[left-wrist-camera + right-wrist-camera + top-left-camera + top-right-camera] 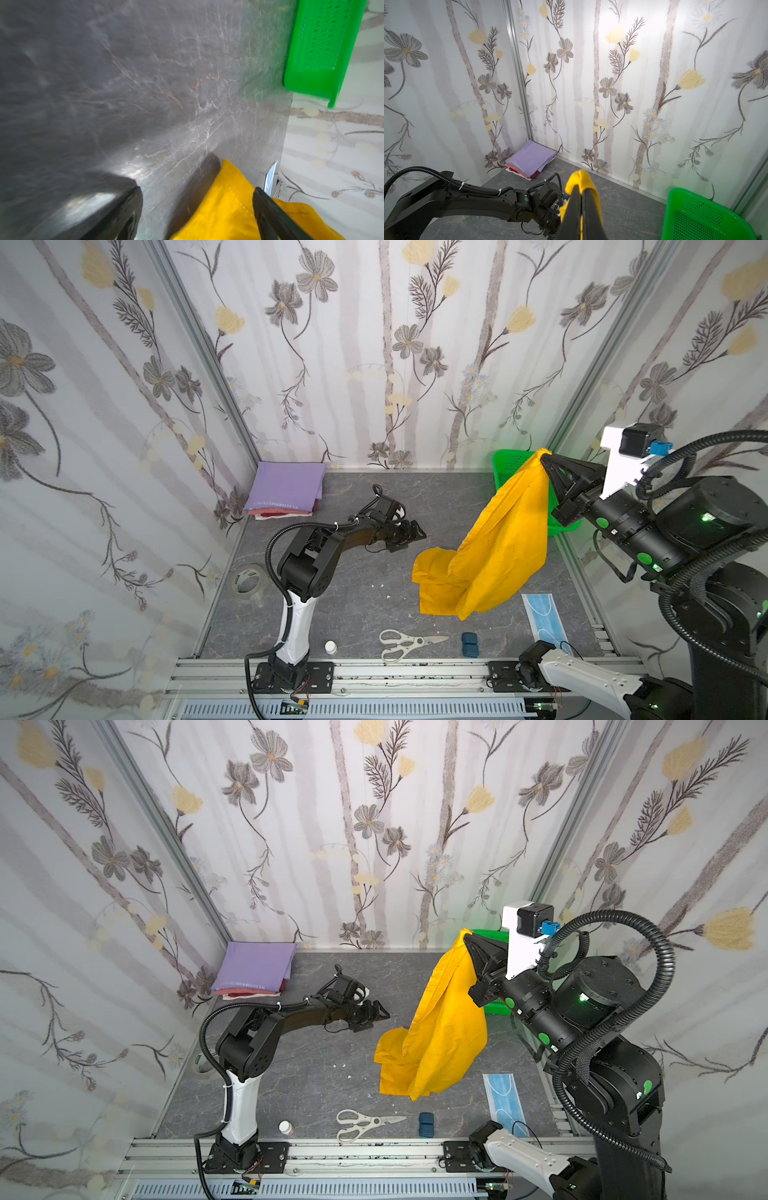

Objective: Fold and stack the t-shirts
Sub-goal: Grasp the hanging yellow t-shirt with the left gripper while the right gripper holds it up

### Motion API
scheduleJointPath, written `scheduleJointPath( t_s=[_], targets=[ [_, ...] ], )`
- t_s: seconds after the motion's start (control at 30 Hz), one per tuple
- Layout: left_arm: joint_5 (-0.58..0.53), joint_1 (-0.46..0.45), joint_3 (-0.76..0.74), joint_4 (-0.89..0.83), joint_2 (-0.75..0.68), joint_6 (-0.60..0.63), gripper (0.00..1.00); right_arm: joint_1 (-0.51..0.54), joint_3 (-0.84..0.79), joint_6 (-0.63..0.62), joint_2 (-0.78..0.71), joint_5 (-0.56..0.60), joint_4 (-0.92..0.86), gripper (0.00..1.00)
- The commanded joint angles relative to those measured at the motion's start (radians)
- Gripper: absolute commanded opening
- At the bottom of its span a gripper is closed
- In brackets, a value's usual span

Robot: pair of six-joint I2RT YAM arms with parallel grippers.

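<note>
A mustard-yellow t-shirt hangs from my right gripper, which is shut on a bunched fold of it high over the table's right side. The shirt's lower end lies crumpled on the grey tabletop. My left gripper hovers just left of the cloth with its jaws wide apart and nothing gripped. In the left wrist view a corner of the yellow shirt shows between the spread fingers of the left gripper. A folded stack sits in the back left corner: a lavender t-shirt on top, with red and white ones under it.
A green mesh basket stands at the back right, behind the hanging shirt. Along the front lie a blue face mask, scissors, a small blue block and a white cap. A tape roll sits at the left edge.
</note>
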Motion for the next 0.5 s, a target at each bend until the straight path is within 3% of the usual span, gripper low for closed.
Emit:
scheduleJointPath(
  t_s=[0.0, 0.4, 0.47],
  targets=[
    [0.059, -0.007, 0.007, -0.035, 0.022, 0.029, 0.84, -0.002, -0.009, -0.012, 0.004, 0.014, 0.028, 0.0],
    [0.151, -0.075, -0.001, -0.14, 0.047, 0.135, 0.81, -0.023, 0.0, -0.017, 0.017, -0.01, 0.043, 0.0],
    [0.148, -0.089, -0.002, -0.124, 0.058, 0.124, 0.71, -0.024, 0.0, -0.017, 0.022, -0.015, 0.046, 0.0]
  ],
)
